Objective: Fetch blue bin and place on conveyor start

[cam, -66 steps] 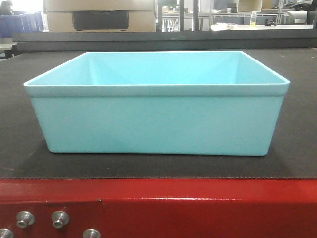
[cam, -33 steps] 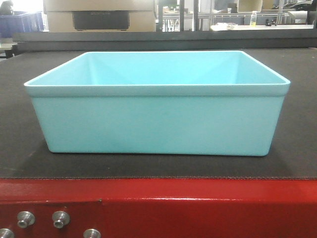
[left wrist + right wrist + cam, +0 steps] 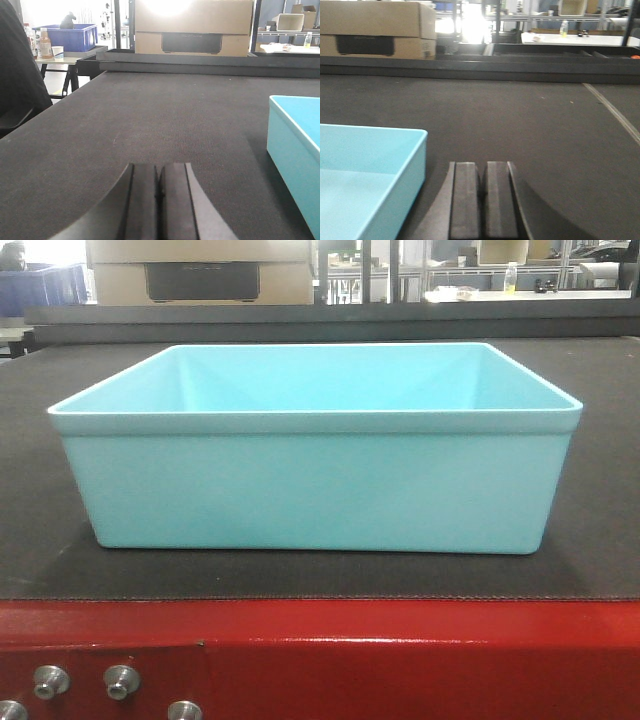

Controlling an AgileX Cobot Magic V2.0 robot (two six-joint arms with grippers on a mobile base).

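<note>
1. Nothing has really moved: your pale turquoise plastic bin [image 3: 315,475] rests upright on the dark textured conveyor belt [image 3: 600,540].
2. Both grippers, left [image 3: 159,200] and right [image 3: 483,200], are closed and empty beside the bin; placement looks done.

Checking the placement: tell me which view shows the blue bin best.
The front view: the whole blue bin sits on the belt. The left wrist view catches only one end, the right wrist view only a corner.

The pale turquoise bin [image 3: 315,480] sits upright and empty on the dark textured belt [image 3: 30,480], its long side facing the belt's near edge, just behind the glossy red frame [image 3: 400,660] with silver bolts.
</note>
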